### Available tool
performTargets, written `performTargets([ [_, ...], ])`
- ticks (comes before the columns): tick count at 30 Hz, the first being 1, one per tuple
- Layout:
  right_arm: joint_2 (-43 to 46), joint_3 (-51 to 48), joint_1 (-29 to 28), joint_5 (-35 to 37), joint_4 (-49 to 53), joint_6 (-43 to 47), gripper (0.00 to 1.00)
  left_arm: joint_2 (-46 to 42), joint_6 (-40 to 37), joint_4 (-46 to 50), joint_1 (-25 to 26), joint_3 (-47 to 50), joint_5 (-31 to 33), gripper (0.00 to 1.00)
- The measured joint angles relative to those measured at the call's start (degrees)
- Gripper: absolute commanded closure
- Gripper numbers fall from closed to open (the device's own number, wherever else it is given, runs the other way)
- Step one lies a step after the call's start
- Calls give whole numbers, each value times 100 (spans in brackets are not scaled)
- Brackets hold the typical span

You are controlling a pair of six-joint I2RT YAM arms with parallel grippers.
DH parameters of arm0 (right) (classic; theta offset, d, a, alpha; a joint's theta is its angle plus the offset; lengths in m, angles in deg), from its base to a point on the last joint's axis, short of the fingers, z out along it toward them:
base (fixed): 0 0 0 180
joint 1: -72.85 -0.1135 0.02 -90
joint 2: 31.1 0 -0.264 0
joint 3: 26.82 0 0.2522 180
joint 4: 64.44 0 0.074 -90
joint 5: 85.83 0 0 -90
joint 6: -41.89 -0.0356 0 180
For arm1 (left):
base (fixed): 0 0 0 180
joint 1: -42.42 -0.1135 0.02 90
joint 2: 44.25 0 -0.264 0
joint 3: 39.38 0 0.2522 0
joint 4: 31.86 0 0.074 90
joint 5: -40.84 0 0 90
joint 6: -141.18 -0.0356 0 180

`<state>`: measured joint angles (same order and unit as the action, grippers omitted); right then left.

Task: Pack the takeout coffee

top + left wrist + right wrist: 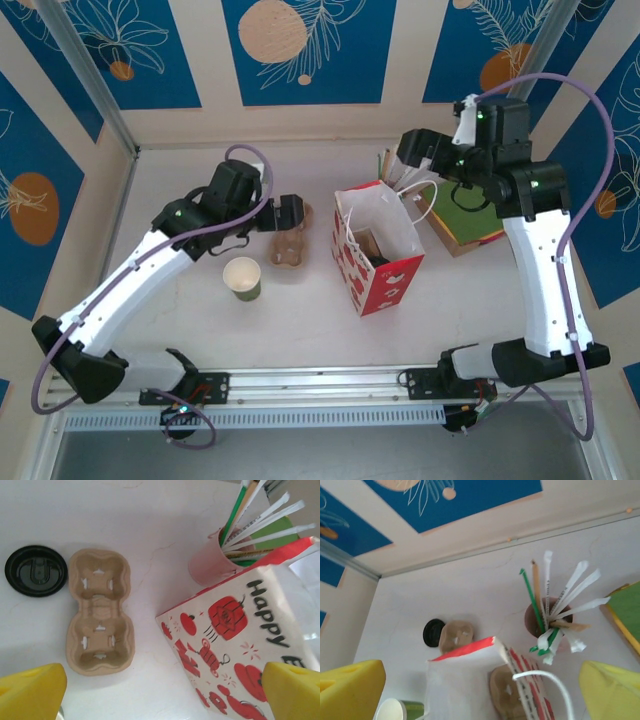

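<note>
The red-and-white bag (pixel 385 280) stood upright and open-topped near the middle of the table (pixel 300 330). Down inside it lay a tan pulp cup carrier, with something dark beside it. A white cord handle looped over the bag's mouth.

The right gripper (pixel 485 690) hovered above the far rim of the bag, its yellow fingers (pixel 350 690) spread wide with nothing between them. The left gripper (pixel 162 690) was also open and empty, poised over the table to the left of the bag.

Below the left gripper a tan pulp cup carrier (pixel 100 612) lay flat with both of its wells bare, and a loose black lid (pixel 36 570) sat just beside its far end. A lidless green cup (pixel 243 278) with a cream inside stood nearer, apart from the carrier. Just beyond the bag, a pink holder (pixel 210 562) bristled with wrapped straws and stirrers - and a green board (pixel 465 215) lay to the right of the bag.
</note>
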<state>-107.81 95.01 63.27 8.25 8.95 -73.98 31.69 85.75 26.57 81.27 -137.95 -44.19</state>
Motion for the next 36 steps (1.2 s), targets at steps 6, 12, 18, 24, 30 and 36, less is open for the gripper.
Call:
performTargets([
  [6, -96, -417, 1069, -560, -293, -37, 1, 531, -520, 50, 0, -820, -166, 0],
  [12, -721, -804, 1670, -1257, -575, -164, 16, 824, -848, 94, 0, -1084, -354, 0],
  [18, -1552, -1060, 1917, -1749, -815, -254, 41, 929, -992, 192, 0, -1270, -413, 0],
  [24, -2035, -1182, 2061, -2031, -984, -317, 57, 931, -1012, 262, 0, -1274, -455, 0],
  [30, -2347, -1182, 2063, -2131, -1121, -358, 62, 931, -1016, 284, 0, -1274, -452, 0],
  [36, -2597, -1182, 2002, -2127, -1147, -356, 62, 931, -1075, 293, 0, -1274, -452, 0],
])
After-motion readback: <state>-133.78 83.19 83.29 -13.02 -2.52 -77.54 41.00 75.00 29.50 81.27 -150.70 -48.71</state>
